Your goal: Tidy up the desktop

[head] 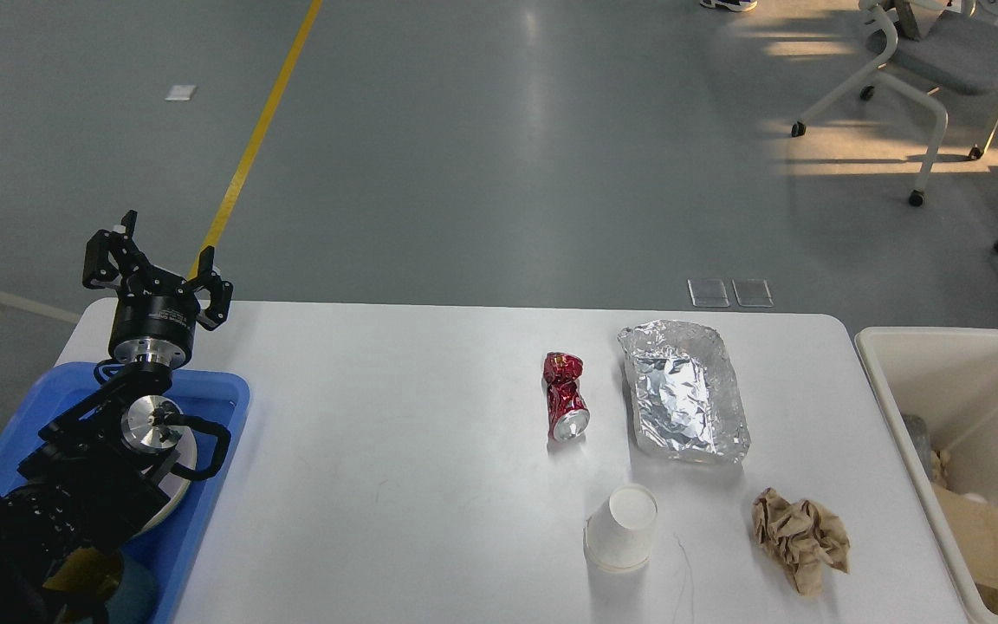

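Observation:
The white desktop (395,433) fills the lower view. On its right half lie a crushed red can (565,396), a crumpled foil tray (683,390), an overturned white paper cup (622,529) and a crumpled brown paper wad (800,539). My left gripper (165,247) is open and empty, raised above the desktop's far left corner, far from all of these. My right arm and gripper are out of view.
A blue plastic tray (222,407) sits at the left edge under my left arm, holding a plate and other items. A cream-white bin (897,347) with brown paper inside stands off the right edge. Office chairs stand on the floor beyond.

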